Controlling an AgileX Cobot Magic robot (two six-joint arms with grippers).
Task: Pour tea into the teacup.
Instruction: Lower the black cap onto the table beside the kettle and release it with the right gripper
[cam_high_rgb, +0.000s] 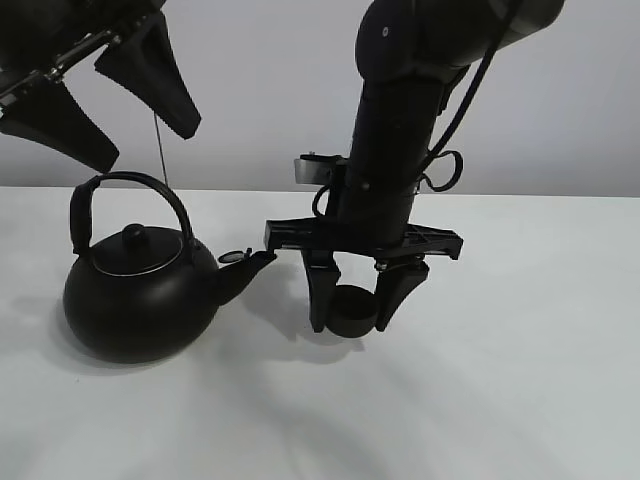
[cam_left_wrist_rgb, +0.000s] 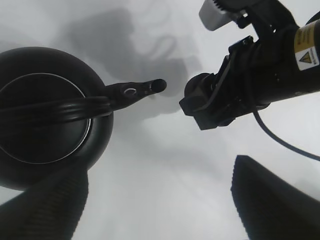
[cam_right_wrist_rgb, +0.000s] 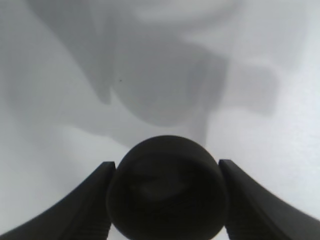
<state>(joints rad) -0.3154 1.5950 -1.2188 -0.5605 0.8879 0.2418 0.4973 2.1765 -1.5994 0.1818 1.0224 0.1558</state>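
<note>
Exterior high: the teacup (cam_high_rgb: 352, 312) is seen upright, mouth up, clamped between the fingers of the right gripper (cam_high_rgb: 352, 323), low at the table (cam_high_rgb: 520, 390), near the kettle (cam_high_rgb: 140, 300). The left gripper (cam_high_rgb: 147, 143) is spread wide, empty, above the kettle.
Left wrist: the spout tip (cam_left_wrist_rgb: 159, 85) is pointed at the right gripper, with bare table between.
Right wrist: the cup's mouth is turned toward the camera, with bare table beyond.

A black kettle (cam_high_rgb: 140, 310) with an arched handle stands upright on the white table (cam_high_rgb: 520, 400).
</note>
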